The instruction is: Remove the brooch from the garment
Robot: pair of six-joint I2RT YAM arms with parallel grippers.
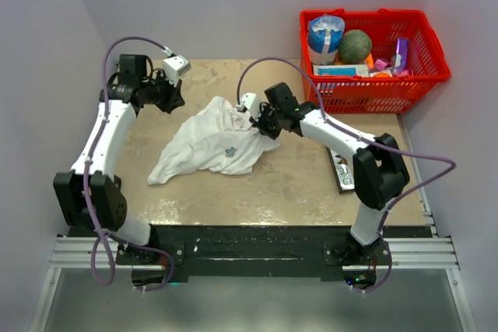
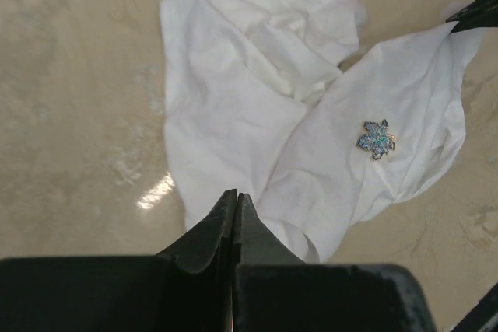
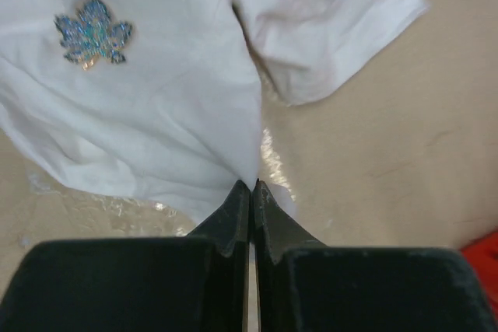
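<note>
no legible txt, pkgs (image 1: pixel 342 71) in red basket (image 1: pixel 366 96) show print, too small to read

Left arm (image 1: pixel 105 134) folded, elbow high, wrist pitched down; left pincer (image 2: pixel 235 198) up in the air, fully closed, nothing between the tips. Right arm (image 1: pixel 334 134) stretched forward and left, wrist low; right pincer (image 3: pixel 250 186) closed too, tips pinching the garment (image 3: pixel 179 114) edge

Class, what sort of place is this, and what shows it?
Probably a robot lab test cell: two arms bolted to a metal rail, plain walls boxing in a worn tabletop, and a red basket of assorted props.
</note>
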